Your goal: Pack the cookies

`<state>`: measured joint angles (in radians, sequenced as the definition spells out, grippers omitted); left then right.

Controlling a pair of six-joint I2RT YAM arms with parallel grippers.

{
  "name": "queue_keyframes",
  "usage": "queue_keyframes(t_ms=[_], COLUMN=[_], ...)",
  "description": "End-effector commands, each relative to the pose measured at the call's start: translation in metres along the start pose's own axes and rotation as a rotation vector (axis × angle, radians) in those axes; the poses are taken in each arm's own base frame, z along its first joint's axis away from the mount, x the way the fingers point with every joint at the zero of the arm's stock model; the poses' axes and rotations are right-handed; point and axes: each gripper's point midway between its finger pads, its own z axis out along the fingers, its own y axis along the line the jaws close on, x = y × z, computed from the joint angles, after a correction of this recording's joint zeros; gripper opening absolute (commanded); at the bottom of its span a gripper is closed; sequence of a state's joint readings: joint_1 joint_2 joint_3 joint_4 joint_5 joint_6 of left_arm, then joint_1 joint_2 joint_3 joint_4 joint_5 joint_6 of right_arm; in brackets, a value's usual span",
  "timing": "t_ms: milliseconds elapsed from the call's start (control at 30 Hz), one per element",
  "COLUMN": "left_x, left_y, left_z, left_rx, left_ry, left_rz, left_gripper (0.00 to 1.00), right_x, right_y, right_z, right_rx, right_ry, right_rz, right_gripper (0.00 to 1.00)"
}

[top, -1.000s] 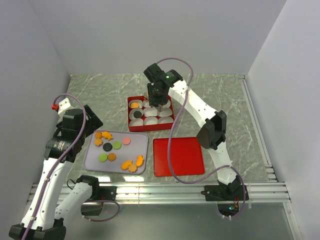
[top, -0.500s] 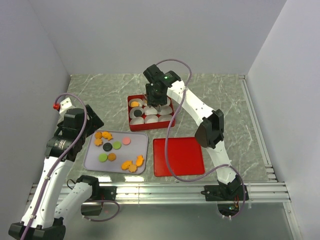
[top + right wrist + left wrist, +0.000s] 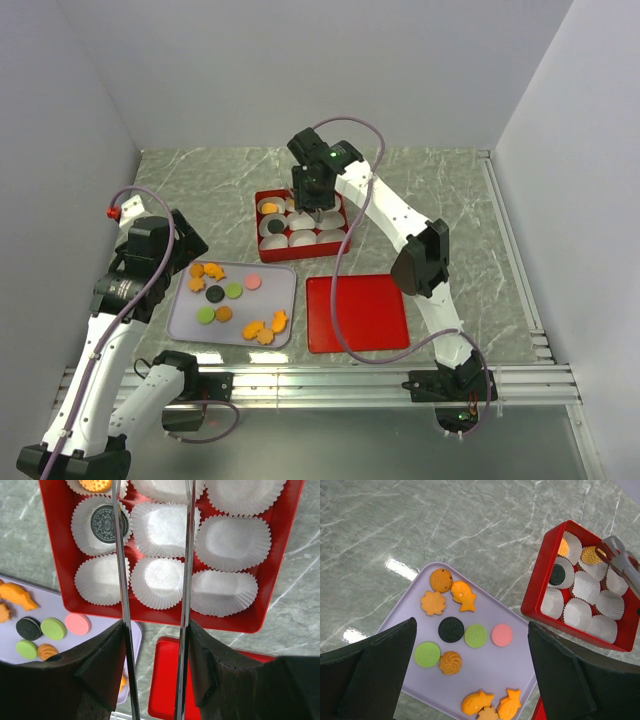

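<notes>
Several cookies lie on a lilac tray (image 3: 520,665): orange flower and fish shapes, an orange swirl (image 3: 450,662), two green discs, a black disc (image 3: 451,629) and a pink disc (image 3: 501,635). The red box (image 3: 254,232) holds white paper cups. Two orange cookies (image 3: 563,546) (image 3: 591,555) and a black cookie (image 3: 103,523) sit in three of them. My right gripper (image 3: 156,625) hovers over the box, shut on metal tongs (image 3: 187,555) whose blades stand apart with nothing between them. My left gripper (image 3: 472,630) hangs open above the tray.
A flat red lid (image 3: 357,312) lies right of the tray, in front of the box. Grey walls close in the marble table on three sides. A metal rail (image 3: 320,380) runs along the near edge by the arm bases.
The tongs in my right gripper have spread wider and stayed almost in place over the box. The left arm has barely moved.
</notes>
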<state>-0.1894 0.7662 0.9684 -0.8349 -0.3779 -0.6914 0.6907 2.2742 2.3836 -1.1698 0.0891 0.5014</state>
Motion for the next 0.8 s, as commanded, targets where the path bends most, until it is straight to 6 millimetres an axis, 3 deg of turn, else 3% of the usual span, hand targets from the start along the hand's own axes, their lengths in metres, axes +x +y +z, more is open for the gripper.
queue_keyframes(t_ms=[0, 200, 267, 433, 567, 767], left_x=[-0.004, -0.004, -0.005, -0.005, -0.005, -0.005], left_y=[-0.003, -0.002, -0.002, -0.002, -0.001, 0.000], left_z=[0.000, -0.002, -0.002, -0.001, 0.000, -0.001], left_rx=[0.023, 0.022, 0.021, 0.014, 0.010, 0.008], left_ry=[-0.021, -0.027, -0.028, -0.026, -0.027, -0.027], left_rz=[0.008, 0.003, 0.002, 0.001, -0.001, -0.001], left_gripper=[0.99, 1.00, 0.99, 0.99, 0.99, 0.99], right_x=[-0.029, -0.017, -0.007, 0.043, 0.099, 0.149], right_y=[-0.001, 0.006, 0.017, 0.048, 0.076, 0.090], right_z=[-0.061, -0.092, -0.108, -0.123, -0.128, -0.123], right_rx=[-0.048, -0.070, -0.095, -0.154, -0.186, -0.164], right_ry=[-0.142, -0.161, -0.172, -0.117, -0.050, 0.015], right_rz=[0.032, 0.001, -0.030, -0.144, -0.264, -0.383], right_gripper=[0.56, 0.56, 0.56, 0.56, 0.57, 0.56])
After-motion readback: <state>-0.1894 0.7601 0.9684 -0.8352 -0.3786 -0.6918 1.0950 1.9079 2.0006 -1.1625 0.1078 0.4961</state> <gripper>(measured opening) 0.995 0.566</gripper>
